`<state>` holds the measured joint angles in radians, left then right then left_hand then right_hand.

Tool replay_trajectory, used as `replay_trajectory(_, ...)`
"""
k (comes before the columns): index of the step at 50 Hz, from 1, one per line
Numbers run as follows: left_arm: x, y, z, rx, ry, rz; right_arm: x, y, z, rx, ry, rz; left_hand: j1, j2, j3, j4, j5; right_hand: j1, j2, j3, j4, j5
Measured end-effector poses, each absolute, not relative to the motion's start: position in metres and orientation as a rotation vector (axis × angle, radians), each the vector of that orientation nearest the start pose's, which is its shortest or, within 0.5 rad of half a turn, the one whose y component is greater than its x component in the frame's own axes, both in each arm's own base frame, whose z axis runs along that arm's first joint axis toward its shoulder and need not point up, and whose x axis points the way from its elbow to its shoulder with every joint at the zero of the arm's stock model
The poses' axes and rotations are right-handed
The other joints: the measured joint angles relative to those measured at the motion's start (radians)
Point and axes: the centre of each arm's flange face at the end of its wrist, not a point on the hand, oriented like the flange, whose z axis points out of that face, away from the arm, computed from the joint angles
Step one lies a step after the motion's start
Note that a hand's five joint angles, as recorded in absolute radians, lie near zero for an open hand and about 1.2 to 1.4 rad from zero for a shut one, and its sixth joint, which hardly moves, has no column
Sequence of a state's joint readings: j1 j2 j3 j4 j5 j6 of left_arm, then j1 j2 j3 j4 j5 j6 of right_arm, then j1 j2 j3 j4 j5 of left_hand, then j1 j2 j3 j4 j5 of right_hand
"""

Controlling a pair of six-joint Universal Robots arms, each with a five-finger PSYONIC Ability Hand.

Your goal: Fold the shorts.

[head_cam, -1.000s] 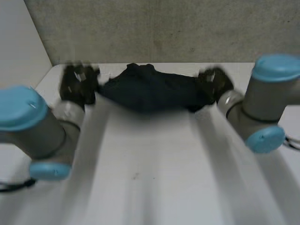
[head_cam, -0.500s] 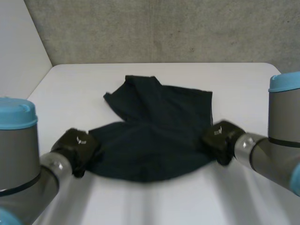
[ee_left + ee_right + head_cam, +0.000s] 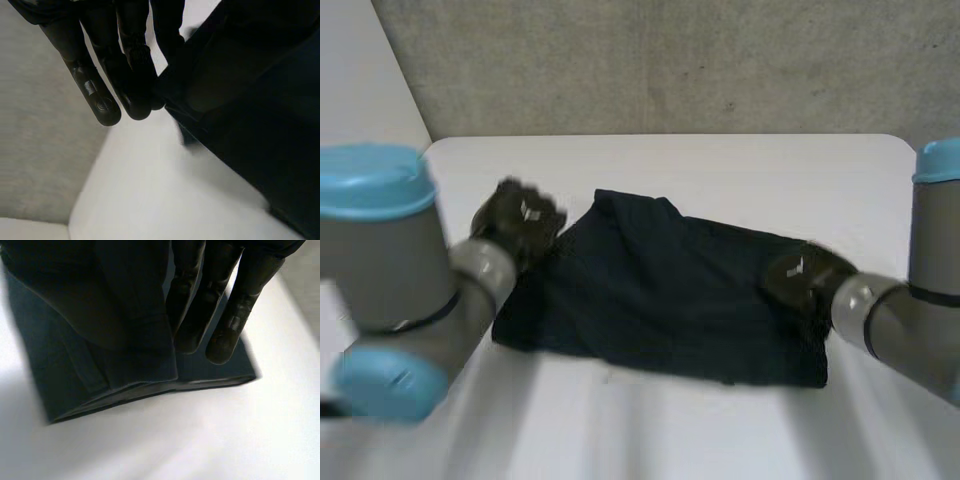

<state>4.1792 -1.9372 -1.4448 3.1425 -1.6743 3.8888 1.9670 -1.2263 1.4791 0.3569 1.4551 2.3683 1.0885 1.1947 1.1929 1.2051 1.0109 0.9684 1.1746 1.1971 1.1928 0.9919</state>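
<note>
The dark navy shorts (image 3: 660, 300) lie doubled over in a wide band across the middle of the white table (image 3: 740, 165). My left hand (image 3: 520, 218) is at their far left corner. In the left wrist view its straight fingers (image 3: 115, 65) pinch a lifted edge of the cloth (image 3: 240, 110). My right hand (image 3: 798, 275) is on the right end of the shorts. In the right wrist view its fingers (image 3: 215, 310) hold a raised fold of the cloth (image 3: 90, 340) above the layered hem on the table.
A grey wall (image 3: 620, 60) rises behind the table's far edge. The table's far left corner (image 3: 430, 145) is close to my left arm (image 3: 390, 260). Bare white tabletop (image 3: 650, 430) spreads in front of the shorts.
Both hands first pulled the shorts from the far side toward the near edge, then carried the held edge away again over the cloth. The shorts now lie doubled.
</note>
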Motion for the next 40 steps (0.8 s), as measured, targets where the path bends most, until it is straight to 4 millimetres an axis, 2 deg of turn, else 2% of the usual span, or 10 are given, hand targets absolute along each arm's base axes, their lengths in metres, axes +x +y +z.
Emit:
replay_trajectory(2,-0.293,-0.259,0.224,1.281,1.909,-1.824,0.253,-0.239,0.205,-1.630,2.328,-1.512,0.000,0.000,0.000,0.000,0.000,0.000,0.000,0.000,0.000,0.000)
replay_trajectory(11,-0.340,-0.342,0.202,1.038,1.737,-2.165,0.275,-0.312,0.198,-1.463,2.269,-1.973,0.000,0.000,0.000,0.000,0.000,0.000,0.000,0.000,0.000,0.000)
replay_trajectory(20,-0.358,-0.374,0.165,0.970,1.608,-2.282,0.291,-0.362,0.159,-1.436,2.282,-2.116,0.000,0.000,0.000,0.000,0.000,0.000,0.000,0.000,0.000,0.000)
replay_trajectory(23,-0.360,-0.375,0.155,0.982,1.608,-2.295,0.292,-0.368,0.154,-1.428,2.293,-2.132,-0.024,-0.034,-0.021,-0.021,-0.021,-0.158,-0.181,-0.189,-0.187,-0.168)
replay_trajectory(24,-0.361,-0.374,0.149,0.992,1.608,-2.308,0.293,-0.376,0.145,-1.403,2.315,-2.169,-0.393,-0.396,-0.371,-0.375,-0.370,-0.442,-0.509,-0.491,-0.486,-0.452)
replay_trajectory(25,-0.362,-0.374,0.148,0.994,1.608,-2.311,0.293,-0.377,0.144,-1.399,2.318,-2.174,-0.393,-0.396,-0.371,-0.375,-0.370,-0.442,-0.509,-0.491,-0.486,-0.452)
replay_trajectory(26,-0.363,-0.373,0.144,1.007,1.610,-2.329,0.293,-0.381,0.140,-1.374,2.334,-2.203,-0.831,-0.834,-0.807,-0.825,-0.809,-0.644,-0.728,-0.728,-0.720,-0.684)
replay_trajectory(28,-0.364,-0.372,0.142,1.013,1.609,-2.342,0.292,-0.383,0.139,-1.355,2.344,-2.221,-0.894,-0.939,-0.930,-0.950,-0.922,-0.744,-0.899,-0.913,-0.904,-0.860)
replay_trajectory(32,-0.368,-0.367,0.146,1.006,1.591,-2.428,0.289,-0.383,0.149,-1.261,2.347,-2.279,-0.896,-0.989,-0.976,-1.000,-0.965,-0.744,-0.899,-0.913,-0.904,-0.860)
replay_trajectory(40,-0.361,-0.351,0.193,0.915,1.549,-2.581,0.279,-0.352,0.223,-0.975,2.174,-2.331,-0.896,-0.990,-0.976,-1.000,-0.965,-0.762,-0.949,-0.982,-0.954,-0.917)
